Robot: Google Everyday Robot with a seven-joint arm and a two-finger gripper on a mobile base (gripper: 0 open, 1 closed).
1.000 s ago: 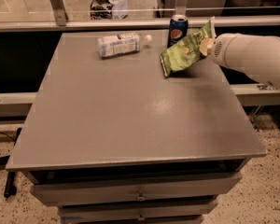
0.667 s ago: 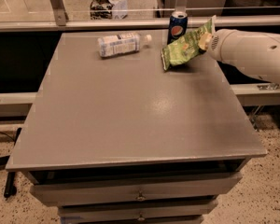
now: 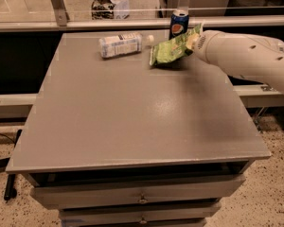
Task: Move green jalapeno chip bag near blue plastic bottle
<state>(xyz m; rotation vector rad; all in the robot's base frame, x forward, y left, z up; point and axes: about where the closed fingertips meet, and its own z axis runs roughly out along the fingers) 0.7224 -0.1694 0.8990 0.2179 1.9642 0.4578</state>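
Far right of the worktop: the tool (image 3: 193,40), at the end of a thick white robot arm (image 3: 246,56) that reaches in from the right edge.
Tool state: closed on the right end of the green jalapeno chip bag (image 3: 169,51), a crinkled light-green foil packet with white lettering.
Bag relative to tool: it extends left and slightly downward from the tool tip, and its upper right corner sticks up beside the tip.
Bag position: over the far part of the grey flat worktop (image 3: 132,122), with a dark shadow on the surface just beneath it.
Bottle: the blue plastic bottle (image 3: 120,45), small and clear with a pale bluish-white label, lies on its side to the left of the bag. Its white cap (image 3: 150,39) points toward the bag, near it but apart.
Can: a dark blue Pepsi can (image 3: 179,23) stands upright at the far edge, just behind the bag.
Below the worktop: grey drawers (image 3: 142,200) with small knobs.
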